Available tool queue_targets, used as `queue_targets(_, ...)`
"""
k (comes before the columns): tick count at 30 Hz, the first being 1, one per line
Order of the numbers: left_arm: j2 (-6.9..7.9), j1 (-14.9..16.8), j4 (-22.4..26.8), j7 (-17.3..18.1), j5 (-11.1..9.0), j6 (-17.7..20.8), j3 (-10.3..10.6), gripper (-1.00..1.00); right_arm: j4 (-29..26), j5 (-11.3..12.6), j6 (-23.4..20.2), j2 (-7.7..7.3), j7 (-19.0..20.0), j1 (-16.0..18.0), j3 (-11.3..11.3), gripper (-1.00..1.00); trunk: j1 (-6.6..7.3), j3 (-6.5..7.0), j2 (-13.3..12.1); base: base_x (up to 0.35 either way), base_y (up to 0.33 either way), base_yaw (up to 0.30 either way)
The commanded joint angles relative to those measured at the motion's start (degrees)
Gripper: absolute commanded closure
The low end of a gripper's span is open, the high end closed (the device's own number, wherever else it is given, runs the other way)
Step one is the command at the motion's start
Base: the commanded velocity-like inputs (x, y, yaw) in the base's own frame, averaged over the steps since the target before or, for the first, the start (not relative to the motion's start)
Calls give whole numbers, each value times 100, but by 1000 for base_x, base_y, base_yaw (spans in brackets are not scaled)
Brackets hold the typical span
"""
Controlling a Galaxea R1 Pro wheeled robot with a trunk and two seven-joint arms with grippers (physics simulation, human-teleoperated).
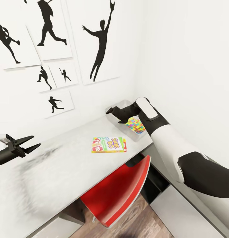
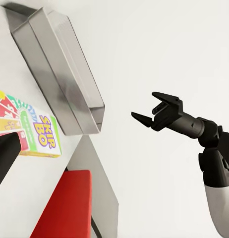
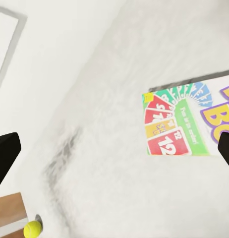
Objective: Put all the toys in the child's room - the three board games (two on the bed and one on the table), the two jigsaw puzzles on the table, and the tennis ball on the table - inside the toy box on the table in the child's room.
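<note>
Skip-Bo game box (image 1: 109, 144) lying flat on the light grey desk top (image 1: 61, 172), near the front edge, roughly at centre of the head view; also seen in the left wrist view (image 2: 30, 130) and the right wrist view (image 3: 186, 121), face up with coloured number cards printed on it. Jigsaw puzzle (image 1: 136, 125) at 2 o'clock from the game box, a multicolour sheet lying inside the pale grey toy box (image 1: 127, 106) at the far corner of the desk, partly hidden by the right forearm. Toy box in the left wrist view (image 2: 60, 69) sitting against the white wall, just beyond the game box and apart from it. Tennis ball (image 3: 32, 228) yellow-green, small, at the far end of the desk top, well apart from the game box.

Right gripper (image 1: 115, 115) held above the toy box at 1 o'clock from the game box, fingers spread, nothing between them; same seen in the left wrist view (image 2: 150, 112). Left gripper (image 1: 32, 143) at 9 o'clock from the game box, raised over the desk, fingers parted, empty.

Red chair (image 1: 117, 191) tucked under the desk front at 6 o'clock from the game box. Black silhouette sports pictures (image 1: 99, 43) on the wall at 12 o'clock. Wood-plank floor (image 1: 137, 221) below the chair
</note>
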State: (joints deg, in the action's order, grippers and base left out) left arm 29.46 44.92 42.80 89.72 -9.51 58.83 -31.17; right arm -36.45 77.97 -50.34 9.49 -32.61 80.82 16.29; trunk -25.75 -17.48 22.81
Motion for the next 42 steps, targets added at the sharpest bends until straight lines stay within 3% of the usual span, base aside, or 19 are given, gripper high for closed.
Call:
queue_targets(1, 0, 5, 0, 28, 10, 60, 0, -100, -6, 60, 7, -2, -58, 4, 14, -100, -3, -8, 11, 0, 0, 0)
queue_targets(29, -2, 5, 0, 28, 19, 30, 13, -100, -34, 60, 32, -23, 16, -59, 46, -100, -3, 228, 11, 0, 0, 0)
queue_targets(42, -2, 0, -5, 28, 33, 10, 22, -100, -592, 60, 27, -55, 18, -66, 46, -100, -3, 349, 11, 0, 0, 0)
